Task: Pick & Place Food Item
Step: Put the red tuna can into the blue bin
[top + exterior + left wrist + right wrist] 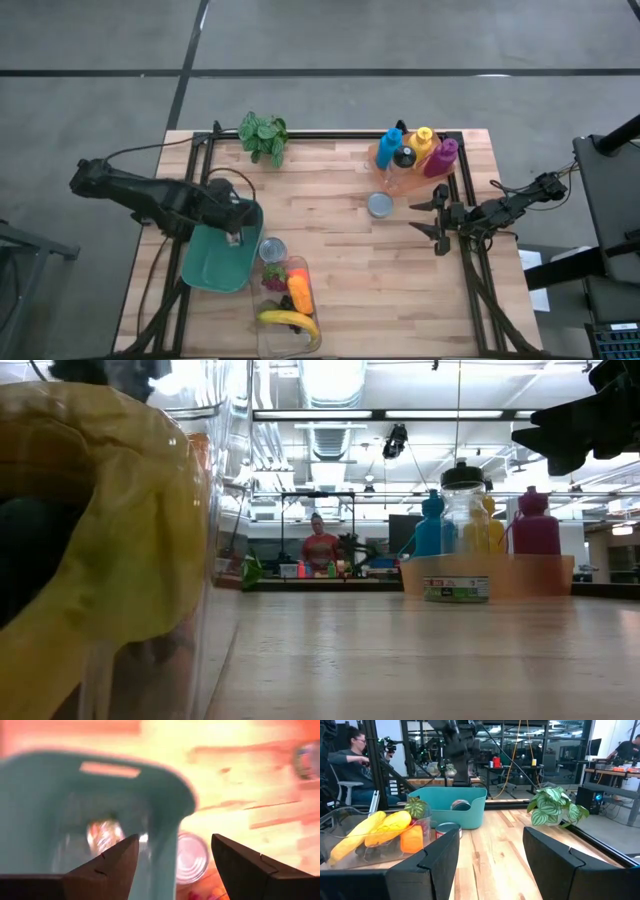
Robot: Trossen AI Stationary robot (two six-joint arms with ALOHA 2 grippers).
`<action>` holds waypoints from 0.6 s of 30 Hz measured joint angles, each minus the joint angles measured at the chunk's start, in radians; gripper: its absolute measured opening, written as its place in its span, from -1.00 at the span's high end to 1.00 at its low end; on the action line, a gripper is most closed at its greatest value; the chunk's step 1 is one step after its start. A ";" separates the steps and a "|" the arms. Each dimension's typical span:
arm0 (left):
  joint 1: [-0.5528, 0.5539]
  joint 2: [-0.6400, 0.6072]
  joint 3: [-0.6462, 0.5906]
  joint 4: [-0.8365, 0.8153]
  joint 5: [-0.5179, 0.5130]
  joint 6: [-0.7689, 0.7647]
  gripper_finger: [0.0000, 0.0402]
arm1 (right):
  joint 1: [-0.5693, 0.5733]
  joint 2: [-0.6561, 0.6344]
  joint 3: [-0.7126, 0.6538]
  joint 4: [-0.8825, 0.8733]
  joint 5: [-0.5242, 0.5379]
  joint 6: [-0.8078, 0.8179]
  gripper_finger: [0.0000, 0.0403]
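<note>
The wooden surface (400, 280) carries everything, and the largest thing on it is the teal bin (218, 262) at the near left, with the left claw (236, 222) hanging over its far right rim, fingers apart and holding nothing; the left wrist view shows a can (102, 834) lying inside the bin below those fingers. Just right of the bin is a clear plastic container (288, 318) holding the food: a banana (290, 320) at its near end, an orange carrot-like piece (299, 290) in the middle and a strawberry-like piece (273, 272) at the far end. A second can (272, 249) stands between bin and container, touching or nearly touching both. Far right sits a tray of coloured bottles (415, 152), with a third can (380, 205) just near of it, and a potted plant (264, 134) stands far left of centre. The right claw (438, 217) waits at the right edge, fingers apart and empty. The cans should be stiff, smooth and moderately heavy, best taken across the round wall, squarely, lest they slip. The banana looks light and slightly yielding, best pinched at mid-length across its narrow width.
</note>
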 joint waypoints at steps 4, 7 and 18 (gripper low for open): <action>0.000 0.000 0.047 0.001 -0.078 0.121 -0.28 | 0.000 0.000 0.000 0.000 0.000 0.000 -0.08; 0.000 0.000 0.059 0.009 -0.131 0.186 -0.28 | 0.000 0.000 0.000 0.000 0.000 0.000 -0.08; 0.019 0.000 0.116 0.029 -0.285 0.492 -0.28 | 0.000 0.000 0.000 0.000 0.000 0.000 -0.08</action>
